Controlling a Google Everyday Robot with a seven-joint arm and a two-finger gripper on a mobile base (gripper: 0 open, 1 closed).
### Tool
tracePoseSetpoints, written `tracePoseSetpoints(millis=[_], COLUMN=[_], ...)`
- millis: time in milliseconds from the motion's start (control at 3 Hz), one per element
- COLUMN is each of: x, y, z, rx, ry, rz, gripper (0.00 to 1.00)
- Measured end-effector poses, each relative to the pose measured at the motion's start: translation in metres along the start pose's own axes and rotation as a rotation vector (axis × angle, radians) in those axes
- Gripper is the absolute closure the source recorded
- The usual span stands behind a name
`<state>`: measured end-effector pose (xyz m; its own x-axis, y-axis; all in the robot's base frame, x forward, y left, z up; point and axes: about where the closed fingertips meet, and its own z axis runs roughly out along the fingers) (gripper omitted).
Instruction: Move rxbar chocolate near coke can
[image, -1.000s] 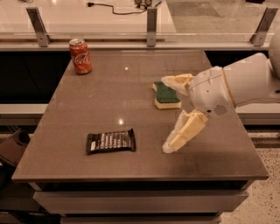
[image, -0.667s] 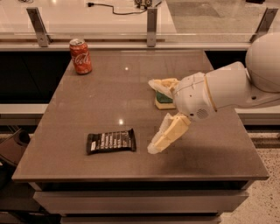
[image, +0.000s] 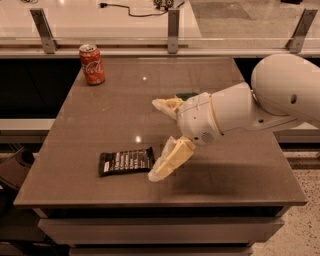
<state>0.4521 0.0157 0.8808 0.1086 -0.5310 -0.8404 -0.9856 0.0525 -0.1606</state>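
Note:
The rxbar chocolate (image: 126, 161), a flat black wrapped bar with white lettering, lies on the brown table (image: 115, 107) near its front left. The coke can (image: 92, 64) stands upright at the table's far left corner. My gripper (image: 160, 140) is open, just right of the bar, with its pale fingers spread wide apart. The lower finger's tip (image: 156, 174) is almost at the bar's right end; the upper finger (image: 165, 105) points left above the table's middle. Nothing is held.
A green-and-yellow sponge (image: 187, 96) is mostly hidden behind my wrist. My white arm (image: 280, 97) reaches in from the right. A glass rail with metal posts (image: 173, 25) runs along the table's far edge.
My gripper has moved left and toward the front, from near the sponge to just beside the bar's right end. The bar and can have not moved.

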Motion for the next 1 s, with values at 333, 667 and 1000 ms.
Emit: tracePoseSetpoints(millis=[333, 667, 1000], x=[0.013, 0.017, 0.015], y=[0.001, 0.005, 0.021], z=[0.016, 0.027, 0.042], rx=[-0.008, -0.015, -0.025], ry=[0.004, -0.004, -0.032], rz=[0.037, 0.053, 0.067], gripper=[0.00, 0.00, 0.00])
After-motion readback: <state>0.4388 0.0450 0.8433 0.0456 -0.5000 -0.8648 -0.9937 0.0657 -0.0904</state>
